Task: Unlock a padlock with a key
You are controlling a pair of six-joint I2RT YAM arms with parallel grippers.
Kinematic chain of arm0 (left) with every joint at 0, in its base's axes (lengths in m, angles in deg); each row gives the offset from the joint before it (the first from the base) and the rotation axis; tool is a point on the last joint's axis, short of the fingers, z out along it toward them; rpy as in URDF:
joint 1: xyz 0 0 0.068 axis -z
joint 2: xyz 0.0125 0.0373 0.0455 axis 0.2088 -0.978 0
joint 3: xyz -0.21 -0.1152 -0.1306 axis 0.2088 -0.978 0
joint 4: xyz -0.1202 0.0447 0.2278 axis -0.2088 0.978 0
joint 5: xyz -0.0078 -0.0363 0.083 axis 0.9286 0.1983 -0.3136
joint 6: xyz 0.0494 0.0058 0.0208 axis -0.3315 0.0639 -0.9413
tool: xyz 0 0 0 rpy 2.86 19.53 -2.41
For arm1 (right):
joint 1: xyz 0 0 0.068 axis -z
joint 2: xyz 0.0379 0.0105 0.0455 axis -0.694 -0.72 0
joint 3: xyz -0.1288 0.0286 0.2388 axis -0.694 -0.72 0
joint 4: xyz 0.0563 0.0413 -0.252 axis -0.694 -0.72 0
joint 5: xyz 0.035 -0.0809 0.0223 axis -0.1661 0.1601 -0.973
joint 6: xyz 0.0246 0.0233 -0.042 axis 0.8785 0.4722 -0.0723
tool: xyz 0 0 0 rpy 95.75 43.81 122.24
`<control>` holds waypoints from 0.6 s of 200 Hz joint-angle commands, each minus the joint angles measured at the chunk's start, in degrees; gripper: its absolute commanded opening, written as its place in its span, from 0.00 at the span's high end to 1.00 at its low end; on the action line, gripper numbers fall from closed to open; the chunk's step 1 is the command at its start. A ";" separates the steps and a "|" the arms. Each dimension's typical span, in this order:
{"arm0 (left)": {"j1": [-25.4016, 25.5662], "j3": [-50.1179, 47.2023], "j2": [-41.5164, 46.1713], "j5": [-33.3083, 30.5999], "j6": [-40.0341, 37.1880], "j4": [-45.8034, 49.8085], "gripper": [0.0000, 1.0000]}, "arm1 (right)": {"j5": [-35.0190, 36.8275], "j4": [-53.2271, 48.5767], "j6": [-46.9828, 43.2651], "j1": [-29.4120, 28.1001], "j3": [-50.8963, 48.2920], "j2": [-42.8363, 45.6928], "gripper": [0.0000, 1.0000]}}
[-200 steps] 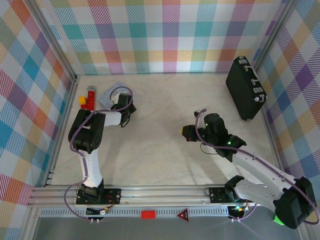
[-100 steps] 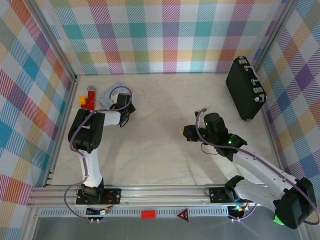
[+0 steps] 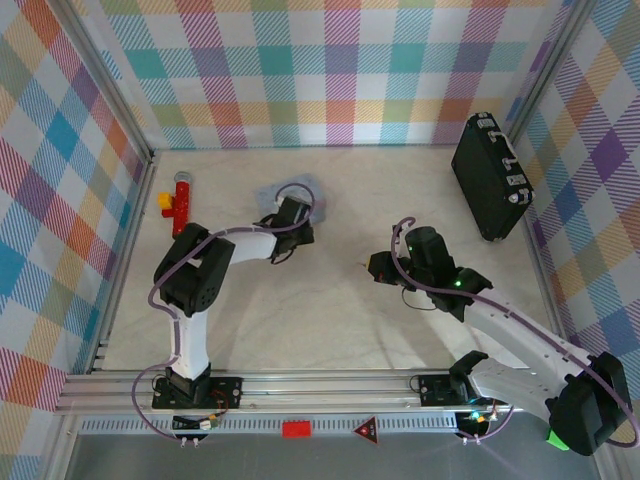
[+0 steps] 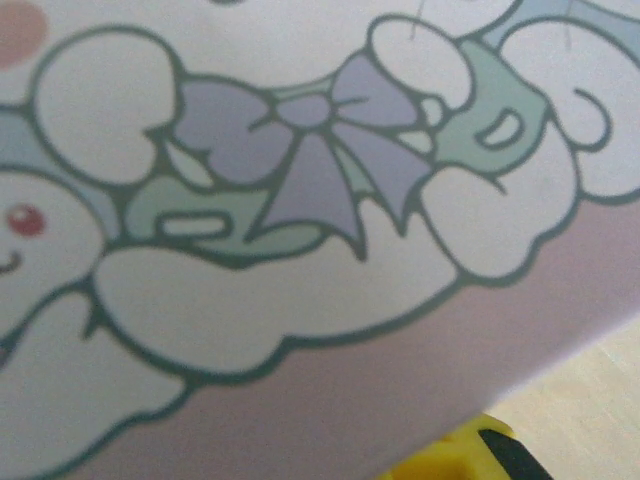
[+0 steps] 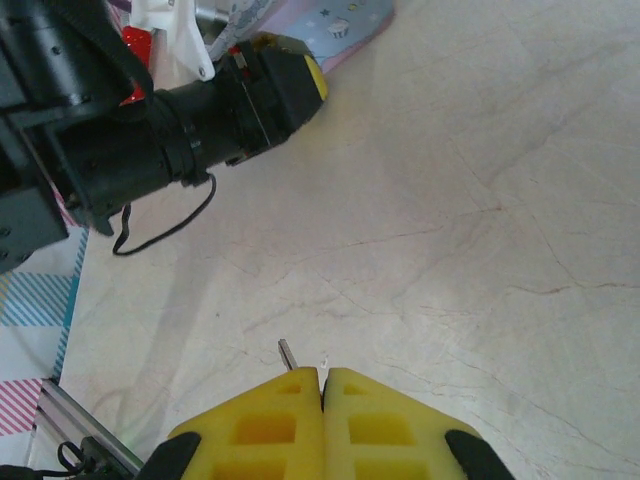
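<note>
The padlock is hidden from me. The pale blue-grey patterned pouch (image 3: 290,192) lies at the back middle-left of the table, and my left gripper (image 3: 301,220) is shut on its near edge. Up close in the left wrist view, the pouch (image 4: 300,200) shows a bow and cloud print, with one yellow fingertip (image 4: 455,462) under its edge. My right gripper (image 3: 373,266) hovers right of centre, shut on a small silvery key (image 5: 287,353) whose tip pokes out past the yellow fingers (image 5: 270,420). The right wrist view also shows the left gripper (image 5: 290,85) and the pouch (image 5: 345,25).
A big black case (image 3: 490,178) leans against the right wall. A red and yellow toy (image 3: 178,197) lies by the left wall. A loose black cable (image 5: 165,225) hangs below the left wrist. Bare table lies between the two grippers.
My left gripper has swung right from the back left, carrying the pouch towards the middle. The right gripper has stayed nearly in place, still holding the key.
</note>
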 commanded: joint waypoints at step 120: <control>12.37 -22.48 15.52 8.23 2.10 -5.42 0.83 | -1.73 2.48 6.53 -0.13 -0.58 -3.04 1.00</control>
